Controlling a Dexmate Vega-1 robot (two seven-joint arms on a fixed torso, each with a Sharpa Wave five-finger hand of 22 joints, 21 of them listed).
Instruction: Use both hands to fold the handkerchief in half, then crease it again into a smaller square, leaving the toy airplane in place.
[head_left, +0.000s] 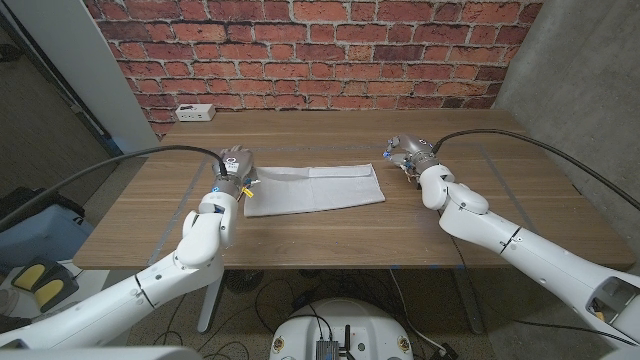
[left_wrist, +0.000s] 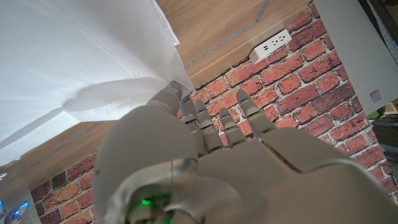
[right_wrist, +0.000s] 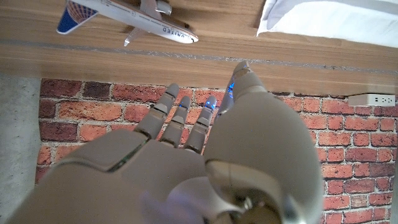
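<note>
Handkerchief (head_left: 313, 189) folded, long axis left-right between both hands.

The handkerchief (head_left: 313, 189) was white, matt woven cloth with soft creases, the table (head_left: 330, 130) was smooth, satin-finished wood with visible grain, the toy airplane (right_wrist: 127, 18) was glossy painted plastic or metal, and both hands' shells (left_wrist: 249, 168) were smooth, semi-gloss grey plastic.

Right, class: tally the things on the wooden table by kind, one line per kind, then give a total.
White handkerchief: 1
Toy airplane: 1
White power strip: 1
Total: 3
</note>
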